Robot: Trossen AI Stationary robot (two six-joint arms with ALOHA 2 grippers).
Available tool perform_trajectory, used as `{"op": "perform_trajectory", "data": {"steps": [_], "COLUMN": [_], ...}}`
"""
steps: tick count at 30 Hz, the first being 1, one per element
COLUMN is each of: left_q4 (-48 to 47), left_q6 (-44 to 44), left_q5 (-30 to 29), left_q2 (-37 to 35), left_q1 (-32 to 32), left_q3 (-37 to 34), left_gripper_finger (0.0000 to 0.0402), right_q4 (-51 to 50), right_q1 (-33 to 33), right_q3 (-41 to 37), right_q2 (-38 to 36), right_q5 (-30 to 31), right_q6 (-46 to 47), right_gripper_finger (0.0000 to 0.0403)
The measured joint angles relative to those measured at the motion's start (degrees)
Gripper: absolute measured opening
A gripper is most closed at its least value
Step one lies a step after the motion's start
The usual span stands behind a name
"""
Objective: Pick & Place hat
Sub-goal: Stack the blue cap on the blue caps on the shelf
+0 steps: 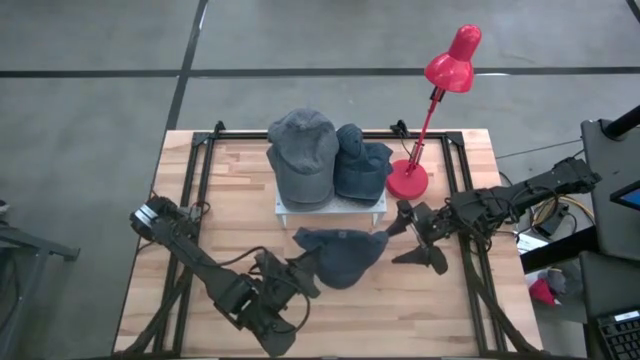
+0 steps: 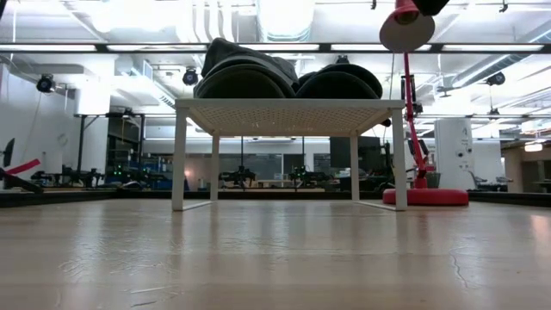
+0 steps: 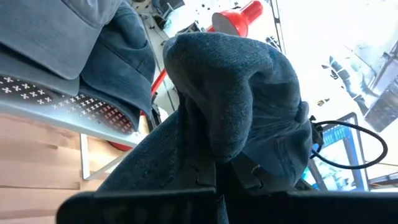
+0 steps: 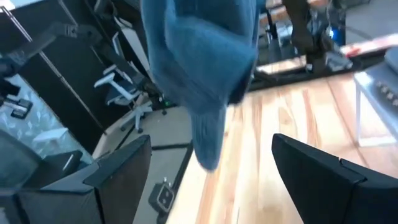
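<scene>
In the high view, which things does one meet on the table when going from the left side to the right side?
left gripper shut on the dark blue hat → grey cap on the white rack → dark blue cap → red lamp base → open right gripper.

The left pincer (image 3: 214, 177) seems buried under the blue hat (image 3: 242, 106), its fingertips hidden.

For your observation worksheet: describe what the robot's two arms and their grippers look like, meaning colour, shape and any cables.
Both arms are dark, nearly black, built of jointed segments. The left arm has a pale block at its base end. The right arm carries thin cables along it. The left gripper and right gripper each end in two flat, angular dark fingers. No markings are legible.
</scene>
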Motion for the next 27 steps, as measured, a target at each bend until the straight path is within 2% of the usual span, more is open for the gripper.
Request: {"op": "perform_trajectory", "data": {"steps": [7,18,27], "left_q4": [1.6,1.8,1.6], "left_q6": [0.9,4.8,5.3], "left_q5": [0.0,0.0,0.0], "left_q2": [0.0,0.0,0.0], "left_q1": [0.0,0.7,1.4], "left_q3": [0.2,3.8,4.0], "left_gripper_finger": [0.0,0.0,0.0], "right_q4": [3.8,10.9,18.0], "right_q1": [0.0,0.0,0.0], "right_q3": [0.0,0.0,0.0], "right_q2": [1.2,9.3,12.9], "right_q5": [0.6,0.3,-3.0], "right_q6": [-0.7,-0.2,-0.2], "right_gripper_finger": [0.033,0.0331,0.0327]}}
